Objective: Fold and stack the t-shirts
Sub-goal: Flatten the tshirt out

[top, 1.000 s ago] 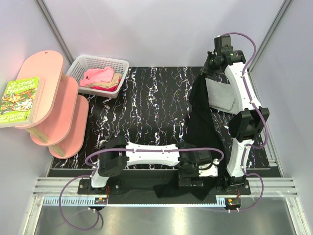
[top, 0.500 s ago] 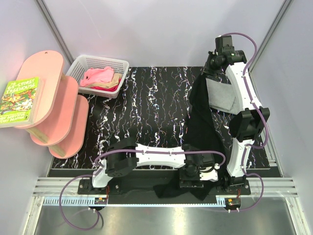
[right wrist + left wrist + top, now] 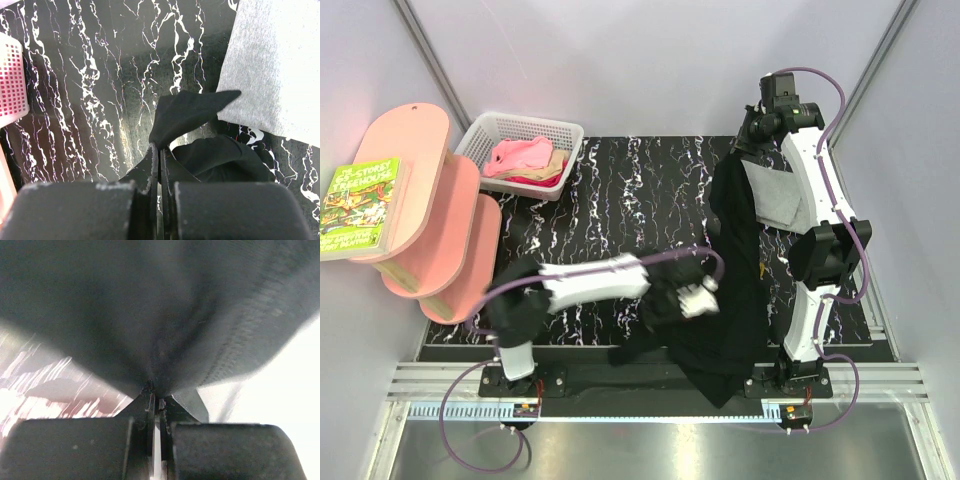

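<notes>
Left jaws, spread wide a second ago at the bottom edge of the overhead view, are now pressed together on a fold of the black t-shirt (image 3: 735, 270). They have swung up toward the frame's lower centre, lifting part of its near end. Right jaws, at upper right, stay pinched on the shirt's far corner, so the cloth runs stretched between both arms down the right side of the desk (image 3: 620, 200). A light grey t-shirt (image 3: 775, 195) lies just beside it at upper right. Pink and tan shirts (image 3: 525, 157) wait in the white basket (image 3: 535, 118) at upper left. With both ends held, spreading the shirt flat for folding looks to be next.
</notes>
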{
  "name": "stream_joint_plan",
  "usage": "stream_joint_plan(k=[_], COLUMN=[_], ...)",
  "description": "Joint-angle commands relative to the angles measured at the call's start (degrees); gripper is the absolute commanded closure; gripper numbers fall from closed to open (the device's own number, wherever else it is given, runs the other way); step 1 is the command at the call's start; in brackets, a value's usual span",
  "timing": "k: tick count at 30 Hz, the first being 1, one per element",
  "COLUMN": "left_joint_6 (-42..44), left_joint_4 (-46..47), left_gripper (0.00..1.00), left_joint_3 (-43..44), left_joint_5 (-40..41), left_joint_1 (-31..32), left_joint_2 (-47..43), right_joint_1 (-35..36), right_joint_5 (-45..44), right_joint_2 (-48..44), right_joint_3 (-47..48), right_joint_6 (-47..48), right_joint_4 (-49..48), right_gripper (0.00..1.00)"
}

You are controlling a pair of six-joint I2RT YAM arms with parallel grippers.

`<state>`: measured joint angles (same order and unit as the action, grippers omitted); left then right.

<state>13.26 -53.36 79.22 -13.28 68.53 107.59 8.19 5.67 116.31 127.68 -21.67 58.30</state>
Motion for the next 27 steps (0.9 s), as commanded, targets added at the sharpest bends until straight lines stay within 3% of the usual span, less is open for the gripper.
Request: stream_joint_plan(k=[1,4,8,12,17,19,20,22,24,27], left_joint_6=[5.80,8.70,11.53,14.51,21.45,23.83,24.09,23.57,21.74,18.32], left_joint_4=[-3.76,-6.92,-8.25,-6.49,-0.70,2.54,3.00,2.57,0.73,-6.46], left_gripper=[1.00,1.00,1.00,1.00,0.98,0.70,0.48,0.43,0.20,0.15], left_joint_3=[-9.23,-14.33,-20.85,-27.00,-31.14,-32.11,-31.76,-28.26,-20.83,-7.97], left_joint_5=[3.53,4.58,6.76,12.39,21.00,25.03,25.75,25.85,24.80,18.06], left_joint_1=[-10.15,-16.22,-19.75,-24.75,-37.14,-41.28,-41.98,-42.61,-41.64,-37.80], left_joint_2=[-16.34,-22.41,-27.60,-28.75,-26.47,-24.20,-23.75,-24.00,-25.14,-25.94], right_joint_1=[-0.28,-0.36,-0.28,-0.28,-0.28,-0.28,-0.28,-0.36,-0.28,-0.19], right_joint_5=[1.10,1.01,1.44,2.50,3.55,4.08,4.26,4.61,4.52,4.52], right_joint_2=[-2.14,-1.88,-1.26,-1.00,-1.26,-1.44,-1.53,-1.53,-1.44,-1.18], right_joint_3=[1.35,1.17,1.43,1.61,0.64,0.03,-0.15,-0.50,-0.85,-1.03], right_joint_6=[-0.21,-0.30,-0.65,-1.00,-1.27,-1.36,-1.44,-1.44,-1.36,-1.36], right_joint_4=[-1.88,-2.14,-2.40,-2.58,-3.28,-3.63,-3.90,-4.07,-4.25,-4.51], right_gripper=[1.00,1.00,1.00,1.00,1.00,1.00,1.00,1.00,1.00,1.00])
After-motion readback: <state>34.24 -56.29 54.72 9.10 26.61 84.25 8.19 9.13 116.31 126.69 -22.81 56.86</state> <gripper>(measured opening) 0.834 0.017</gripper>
